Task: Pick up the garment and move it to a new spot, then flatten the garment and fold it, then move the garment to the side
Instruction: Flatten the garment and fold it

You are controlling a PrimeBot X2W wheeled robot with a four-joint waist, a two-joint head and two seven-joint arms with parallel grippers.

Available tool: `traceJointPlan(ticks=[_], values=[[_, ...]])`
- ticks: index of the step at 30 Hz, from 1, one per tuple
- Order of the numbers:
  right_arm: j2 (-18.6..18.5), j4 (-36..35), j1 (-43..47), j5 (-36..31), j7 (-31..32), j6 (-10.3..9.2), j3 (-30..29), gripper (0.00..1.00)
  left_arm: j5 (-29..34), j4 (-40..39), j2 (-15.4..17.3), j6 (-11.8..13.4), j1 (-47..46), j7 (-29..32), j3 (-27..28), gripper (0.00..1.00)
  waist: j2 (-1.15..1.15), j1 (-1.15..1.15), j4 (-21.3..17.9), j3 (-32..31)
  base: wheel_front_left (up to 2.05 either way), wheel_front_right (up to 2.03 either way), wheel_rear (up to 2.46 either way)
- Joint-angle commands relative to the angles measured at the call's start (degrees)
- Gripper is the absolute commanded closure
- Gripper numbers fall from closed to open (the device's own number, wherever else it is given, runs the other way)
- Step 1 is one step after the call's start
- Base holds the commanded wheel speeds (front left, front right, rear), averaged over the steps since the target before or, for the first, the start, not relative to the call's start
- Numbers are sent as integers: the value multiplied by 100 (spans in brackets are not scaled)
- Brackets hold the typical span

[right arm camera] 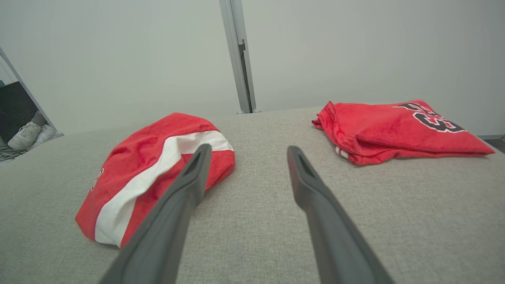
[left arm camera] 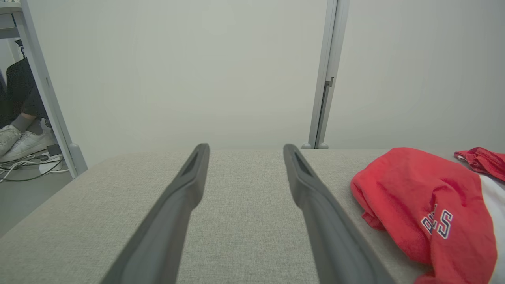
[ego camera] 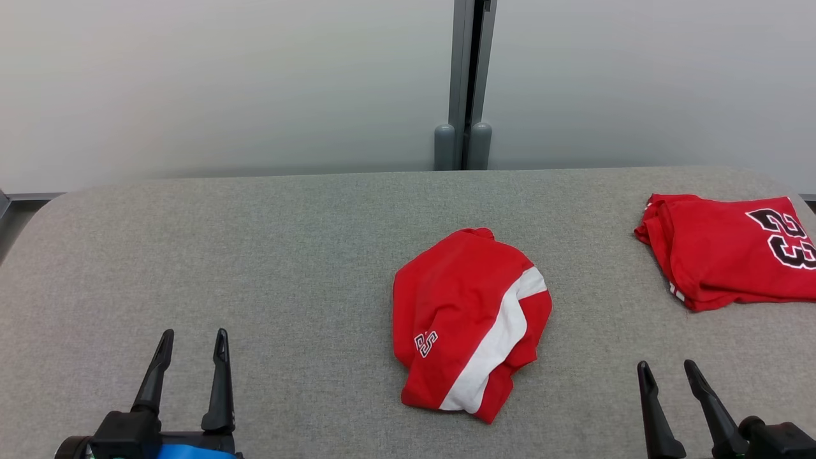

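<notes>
As a crumpled red garment with a broad white stripe lay bunched near the middle of the grey fabric-covered table, both of the robot's grippers sat at the near edge, neither touching any cloth. The left gripper, well to the left of the garment, had its two dark fingers spread wide, with nothing between them but bare table. The right gripper, nearer the heap on its other side, likewise had its fingers parted and empty. A second red garment, folded and bearing black numerals, sat toward the table's far right. Pale wall panels met at a grey post behind the table. A person's white shoes showed on the floor beside loose cables, seen from the left wrist.
</notes>
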Motion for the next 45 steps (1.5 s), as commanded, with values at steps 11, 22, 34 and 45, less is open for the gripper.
traceJointPlan(ticks=[11,22,34,45], values=[[-95,319,-1424,-381,261,3,224,0,140,31,-160,-125,-282,-25,-64,0,-1,0,275,223,0,0,0],[-563,2110,-3262,-506,617,3,171,0,201,41,-330,-226,-656,-25,-46,0,-1,0,871,784,0,0,0],[-736,4336,-3743,-465,339,3,254,0,303,35,-474,-304,-830,-25,13,0,-1,0,1274,1133,0,0,0],[-425,5283,-3860,-328,-45,3,452,100,388,70,-540,-351,-890,-26,80,0,-1,0,1186,1081,0,0,0]])
